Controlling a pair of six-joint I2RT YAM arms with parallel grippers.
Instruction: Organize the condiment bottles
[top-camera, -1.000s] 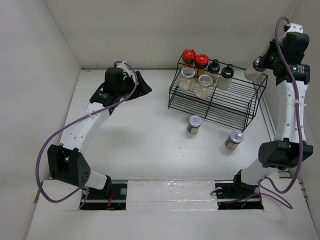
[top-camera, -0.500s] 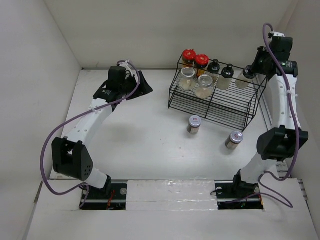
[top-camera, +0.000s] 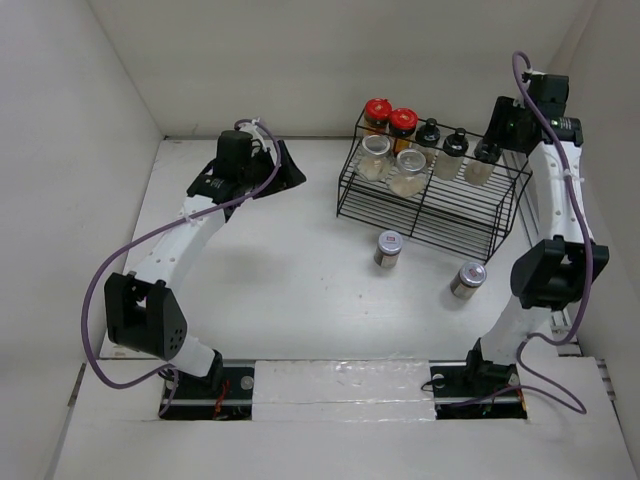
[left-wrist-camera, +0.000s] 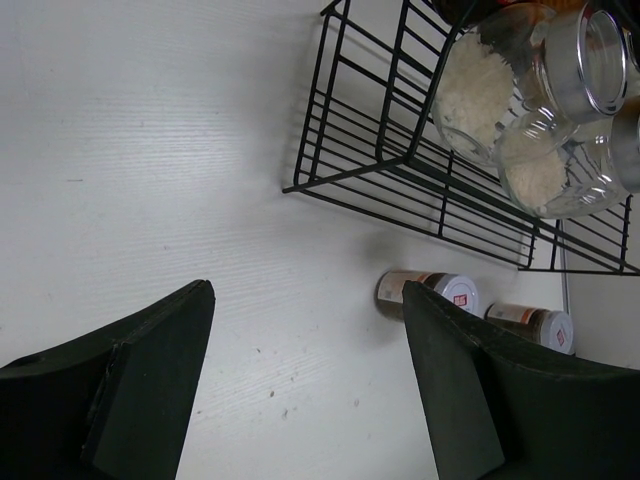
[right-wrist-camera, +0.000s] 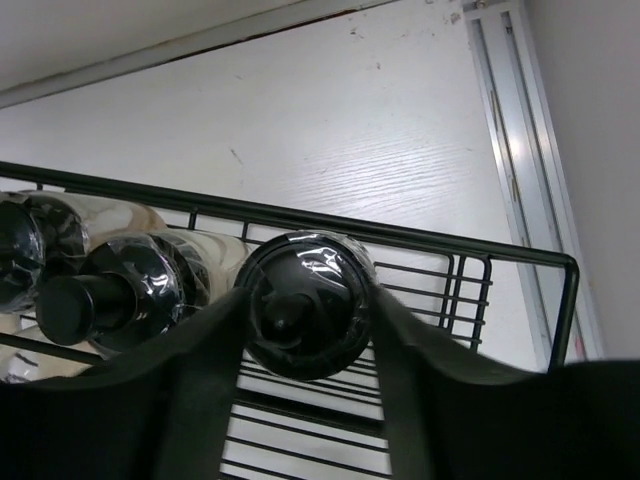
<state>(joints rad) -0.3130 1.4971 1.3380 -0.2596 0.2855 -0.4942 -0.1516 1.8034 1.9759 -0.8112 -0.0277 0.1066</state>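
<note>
Condiment bottles (top-camera: 405, 172) line the black wire rack (top-camera: 460, 210), seven in all; two silver-lidded jars (top-camera: 388, 248) stand on the table (top-camera: 290, 270) in front. The right gripper (right-wrist-camera: 305, 300) straddles the cap of the end black-lidded jar (top-camera: 479, 168), clamped or loosed one cannot tell. The left gripper (left-wrist-camera: 308, 300) hangs open, empty. The jars look light, rigid, slick and probably breakable, best pinched squarely across the lid.
</note>
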